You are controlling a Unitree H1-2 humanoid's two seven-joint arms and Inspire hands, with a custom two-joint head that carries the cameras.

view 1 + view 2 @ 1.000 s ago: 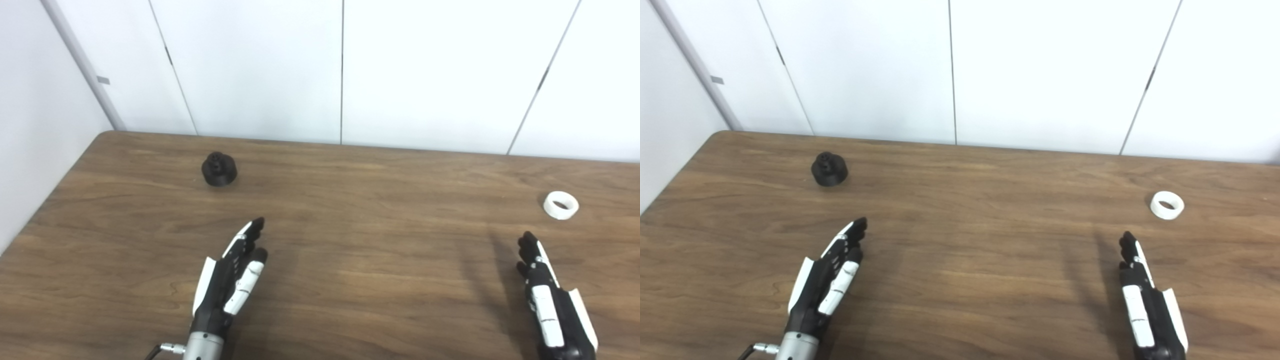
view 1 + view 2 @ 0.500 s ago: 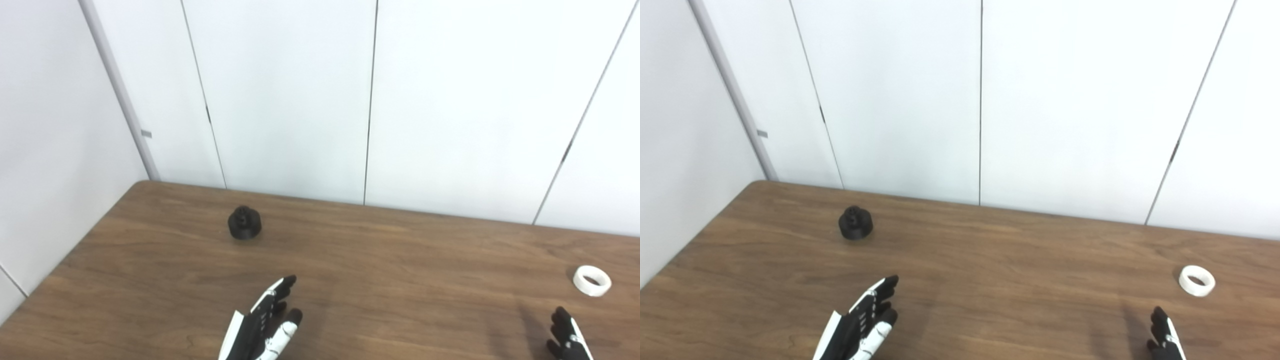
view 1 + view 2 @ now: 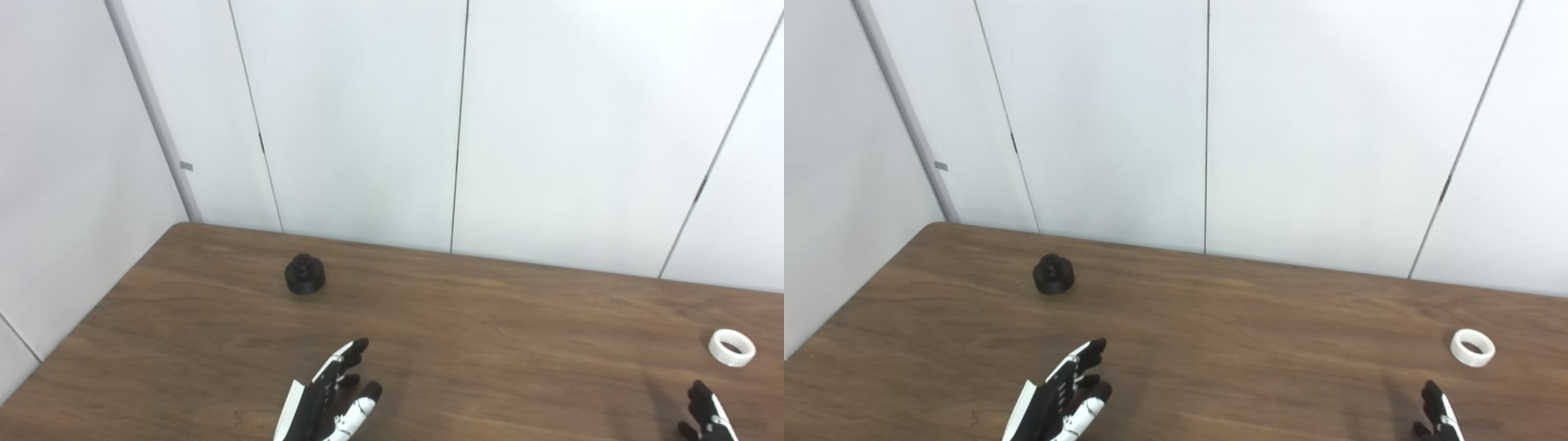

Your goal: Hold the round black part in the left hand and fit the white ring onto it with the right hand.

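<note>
The picture's bottom edge cuts off both empty hands: left hand (image 3: 334,401) spread, right hand (image 3: 704,415) unclear.

It looked like a bare lab or office: plain white wall panels (image 3: 367,122) stood behind a wood-grain table (image 3: 490,318).

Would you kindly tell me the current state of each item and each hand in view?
round black part: standing on the table, far left, untouched.
white ring: lying flat on the table, far right, hole up, untouched.
left hand: open, empty, fingers extended toward the black part, well short of it.
right hand: mostly out of frame, empty, short of the ring.
table: wooden, bearing both parts apart.
</note>
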